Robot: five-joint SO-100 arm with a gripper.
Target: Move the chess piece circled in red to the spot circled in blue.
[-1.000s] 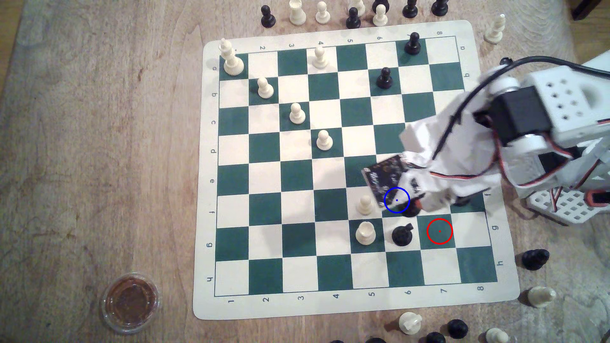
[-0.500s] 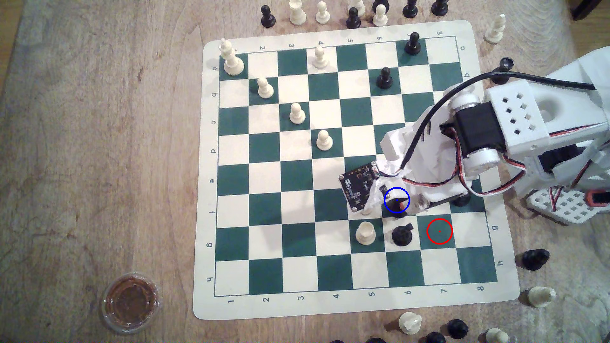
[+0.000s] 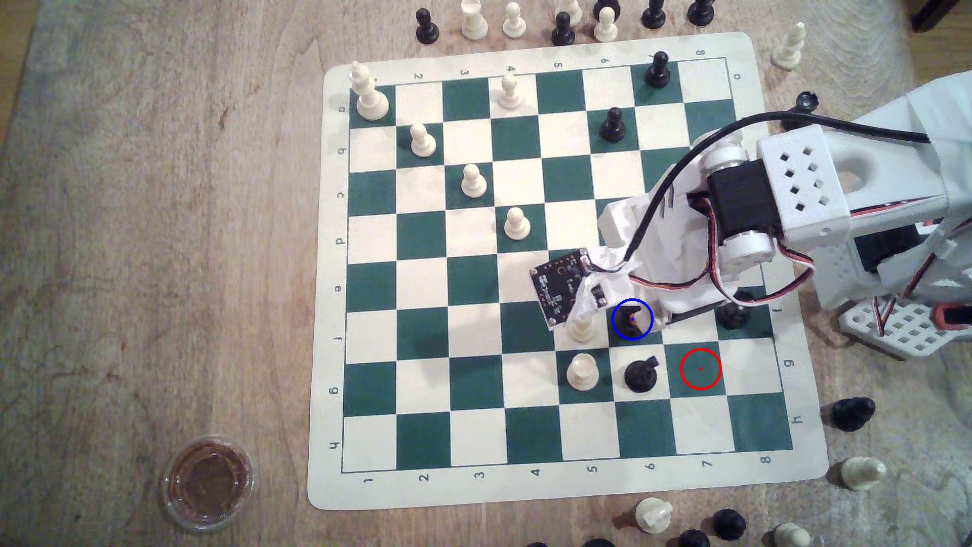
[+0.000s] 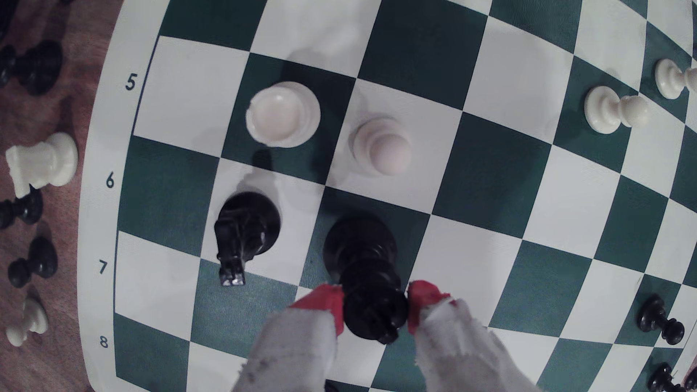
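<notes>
One black chess piece [image 3: 627,319] [image 4: 362,260] stands on the spot [image 3: 646,336], the dark green square with the blue ring. From the wrist view its round base sits flat on the green. The claw [image 3: 634,322] [image 4: 374,306] is clenched on its head, with the red fingertips [image 4: 325,301] pressed against it on either side.

Just beside the spot, on the white square to the exterior view's left of it, stands a small white pawn [image 3: 581,328] [image 4: 384,150]. The black horse-headed piece [image 3: 640,374] [image 4: 245,230] is on the white square next to the spot on the side towards the board's near edge in the exterior view. A squat white piece [image 3: 582,371] [image 4: 283,113] is diagonally off the spot's near-left corner. Diagonally the other way, to the near right of the spot in the exterior view, is the green square with the red ring [image 3: 700,368]. Two squares to the exterior view's right of the spot sits another black piece [image 3: 732,314], half under the arm's wires.

A small dark circuit board [image 3: 558,288] on the wrist hangs above the squares just up and left of the spot in the exterior view. Well apart from the spot, past the chess mat [image 3: 326,315] at the exterior view's lower left, is a little clear cup of brown stuff [image 3: 208,479] on the wooden table [image 3: 131,236]
</notes>
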